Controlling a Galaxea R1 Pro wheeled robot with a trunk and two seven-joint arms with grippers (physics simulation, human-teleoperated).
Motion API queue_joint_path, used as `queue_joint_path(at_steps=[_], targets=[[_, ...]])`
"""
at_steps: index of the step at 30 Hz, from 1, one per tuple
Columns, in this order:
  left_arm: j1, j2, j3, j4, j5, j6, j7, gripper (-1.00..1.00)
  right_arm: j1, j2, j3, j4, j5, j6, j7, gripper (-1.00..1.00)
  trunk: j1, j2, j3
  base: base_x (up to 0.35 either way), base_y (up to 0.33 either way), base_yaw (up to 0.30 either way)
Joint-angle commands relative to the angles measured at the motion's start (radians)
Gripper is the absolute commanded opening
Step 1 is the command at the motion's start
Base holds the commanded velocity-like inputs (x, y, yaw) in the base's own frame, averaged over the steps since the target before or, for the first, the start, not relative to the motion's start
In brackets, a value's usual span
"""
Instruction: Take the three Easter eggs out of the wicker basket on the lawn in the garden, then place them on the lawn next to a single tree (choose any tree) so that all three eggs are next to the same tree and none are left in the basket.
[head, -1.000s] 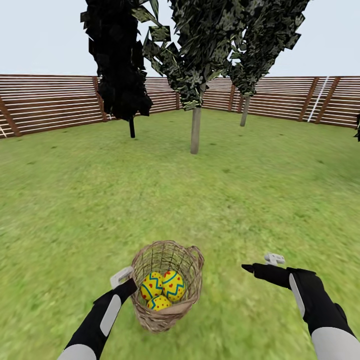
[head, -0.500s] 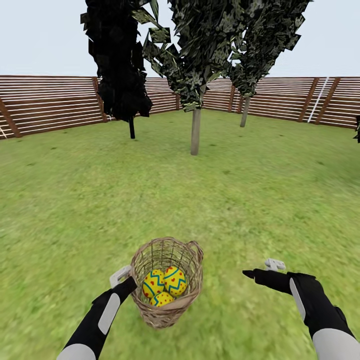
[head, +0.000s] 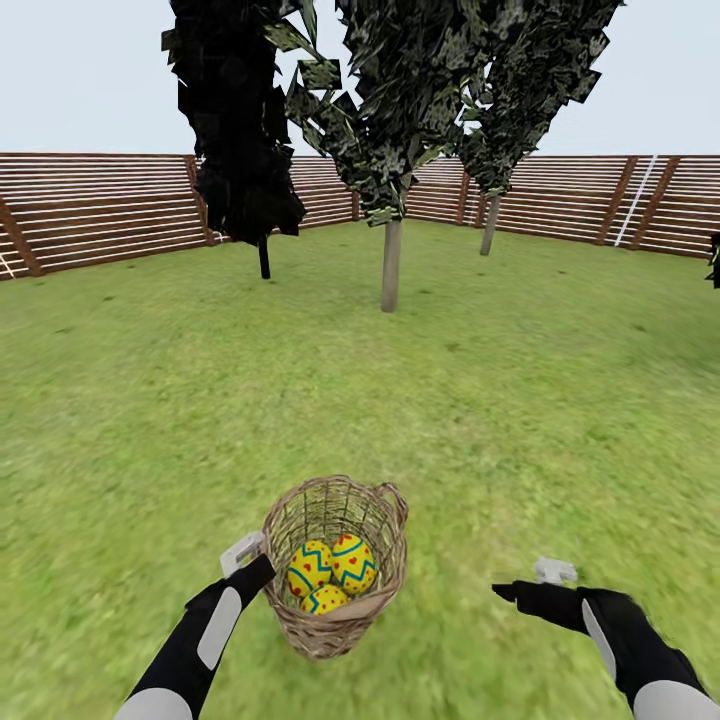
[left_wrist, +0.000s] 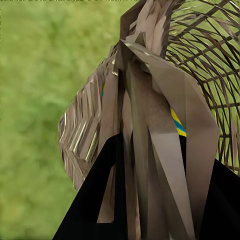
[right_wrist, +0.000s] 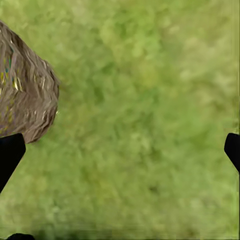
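Ground: a wide, flat expanse of mottled green grass (head: 520, 400) with a blurred texture, darker flecks scattered across it; the same grass shows in both wrist views.

Boundary: a brown fence of horizontal wooden slats (head: 100, 205) on darker posts runs across the whole far side, with one pale diagonal brace (head: 637, 197) near the right end.

Planting: a dark tree with a thin black trunk (head: 263, 255) stands at left. Beside it, nearer, is a tree with a straight pale grey-beige trunk (head: 390, 265) and blocky speckled foliage. A second pale-trunked tree (head: 489, 223) stands further back, close to the fence.

Sky: flat, pale grey-blue sky (head: 80, 70), even daylight.
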Motion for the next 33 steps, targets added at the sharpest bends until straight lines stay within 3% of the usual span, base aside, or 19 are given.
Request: queue_joint_path(at_steps=[1, 4, 9, 14, 17, 19, 33], targets=[[0.000, -0.001, 0.002, -0.003, 0.012, 0.006, 0.005, -1.00, -0.001, 0.002, -0.006, 0.099, 0.042, -0.064, -0.004, 1.00, -0.004, 0.007, 0.002, 0.000, 0.000, 0.000], [-0.001, -0.001, 0.002, -0.003, 0.012, 0.006, 0.005, -1.00, -0.001, -0.002, -0.004, 0.213, 0.066, -0.184, -0.018, 1.00, -0.015, 0.028, 0.012, 0.000, 0.000, 0.000], [-0.001, -0.002, 0.002, -0.003, 0.012, 0.006, 0.005, -1.00, -0.001, -0.035, -0.002, 0.429, 0.106, -0.354, -0.044, 1.00, -0.035, 0.063, 0.027, 0.000, 0.000, 0.000], [-0.001, -0.004, 0.002, -0.002, 0.012, 0.006, 0.005, -1.00, 0.001, -0.040, 0.001, 0.615, 0.136, -0.558, -0.158, 1.00, -0.054, 0.098, 0.043, 0.000, 0.000, 0.000], [0.000, -0.004, 0.002, -0.003, 0.014, 0.006, 0.006, -1.00, 0.019, -0.037, 0.003, 0.631, 0.211, -0.572, -0.177, 1.00, -0.065, 0.119, 0.053, 0.000, 0.000, 0.000], [-0.001, -0.004, 0.002, -0.003, 0.014, 0.006, 0.006, -1.00, 0.021, -0.036, 0.004, 0.632, 0.229, -0.573, -0.177, 1.00, -0.073, 0.133, 0.059, 0.000, 0.000, 0.000], [-0.001, -0.002, 0.002, -0.007, 0.014, 0.008, 0.007, -1.00, 0.038, -0.022, 0.005, 0.640, 0.234, -0.572, -0.177, 1.00, -0.127, 0.231, 0.103, 0.000, 0.000, 0.000]])
